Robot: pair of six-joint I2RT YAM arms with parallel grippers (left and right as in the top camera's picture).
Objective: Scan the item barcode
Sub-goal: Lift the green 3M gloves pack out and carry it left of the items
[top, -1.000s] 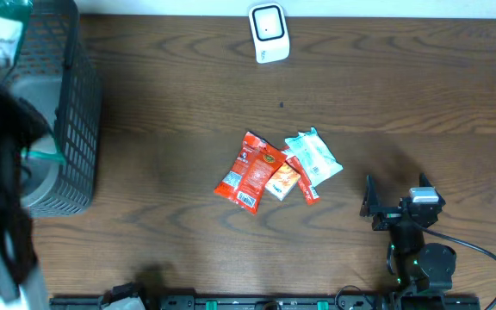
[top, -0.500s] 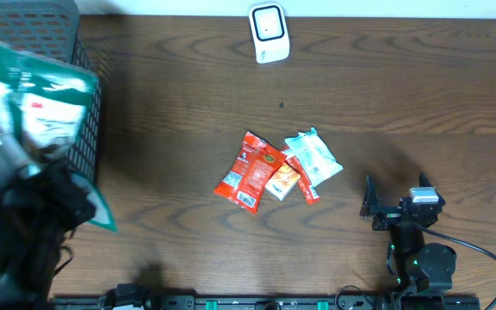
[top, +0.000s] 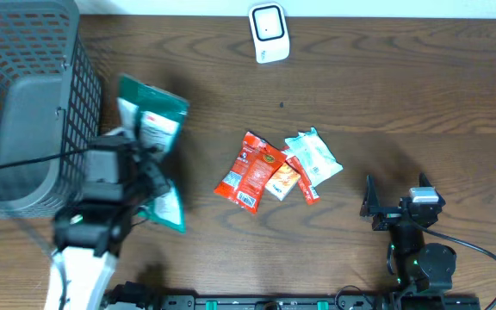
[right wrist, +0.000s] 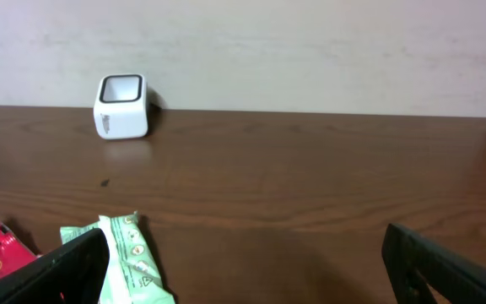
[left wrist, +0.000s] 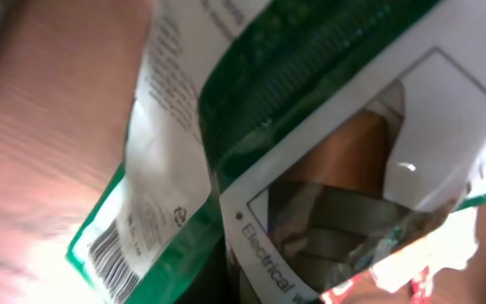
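Left pincer: clamped on green packet (beside the basket)
Desk centre: four small packets, overlapping
Scanner: far edge
Right pincer: jaws apart

The dark brown wooden table is smooth, with wavy grain lines and a soft shine. At ten o'clock, the grey plastic mesh basket looks dull. The green and white plastic packet is thin, crinkly and shiny, with a see-through window. In the middle, the red foil-like snack packet is glossy, and the pale green plastic packet looks less shiny. At twelve o'clock, the small white plastic scanner box is smooth.
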